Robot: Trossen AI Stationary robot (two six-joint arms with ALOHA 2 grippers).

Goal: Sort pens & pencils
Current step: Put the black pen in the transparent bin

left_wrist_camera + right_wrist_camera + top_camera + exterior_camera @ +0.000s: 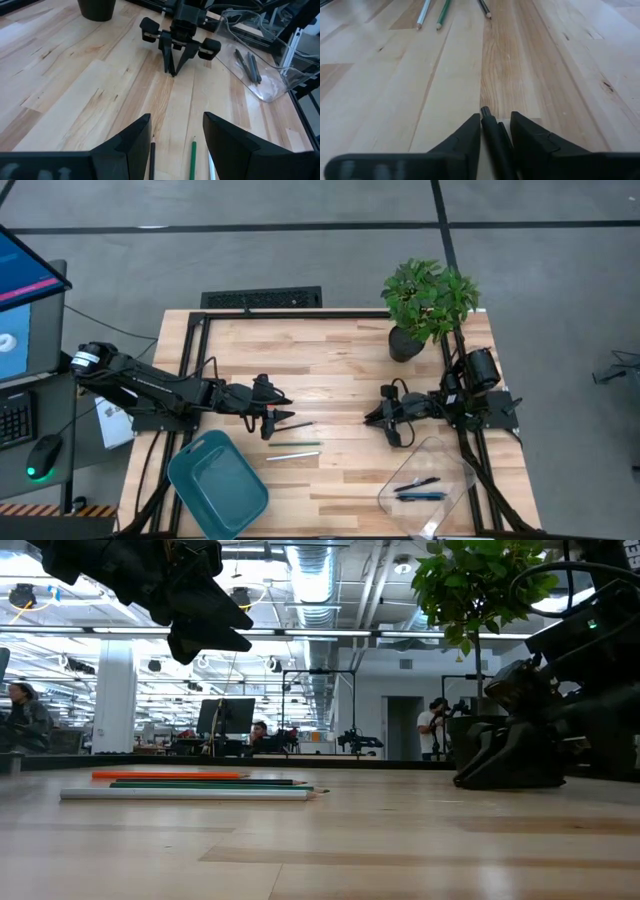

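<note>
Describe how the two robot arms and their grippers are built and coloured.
Both arms are dark, near-black jointed links. The left arm has a white-and-silver ring at its base end and black cables running beside it. The right arm ends in a bulky black cylindrical motor housing with looping black cables. The left gripper and the right gripper each have two matte black wedge-shaped fingers.

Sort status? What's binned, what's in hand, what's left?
Done: three pens lie in the clear tray. In hand: right tool is at the table with a black pen between its fingers. Left: four pencils on the table, teal bin empty; left tool open above them.
</note>
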